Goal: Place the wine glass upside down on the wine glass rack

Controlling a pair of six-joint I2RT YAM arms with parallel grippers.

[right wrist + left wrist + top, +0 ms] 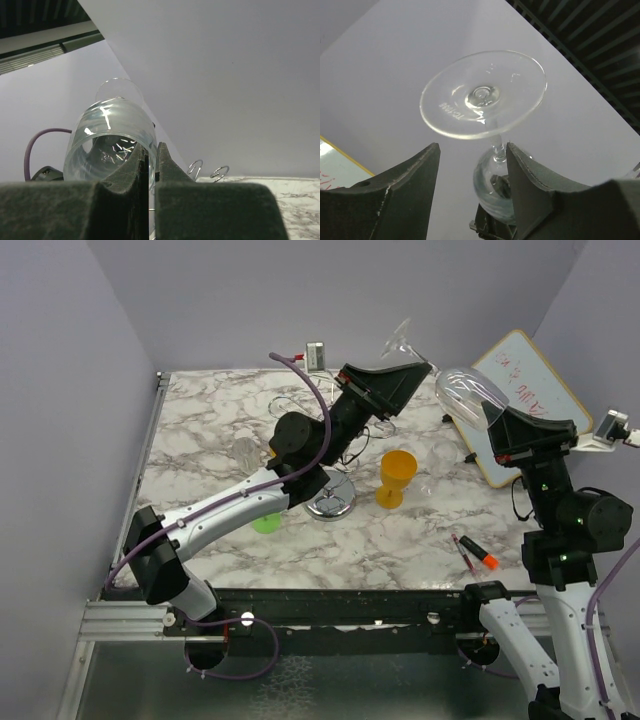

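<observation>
The clear wine glass (462,388) hangs in the air over the table's back right, tilted with its foot (400,340) up and toward the left. My right gripper (490,410) is shut on the bowl's rim (112,145), one finger inside and one outside. My left gripper (472,170) stands open around the stem (496,147), which sits close to the right finger (530,185) and apart from the left one. The foot (482,95) shows just beyond the fingertips. The wine glass rack has its round shiny base (330,502) mostly under my left arm; two curled hooks (196,169) show.
A yellow goblet (397,477) stands right of the rack base. A whiteboard (525,390) leans at the back right. A red marker (478,554) lies near the front right edge. A green disc (267,523) sits under my left arm, and a small camera is on its wrist.
</observation>
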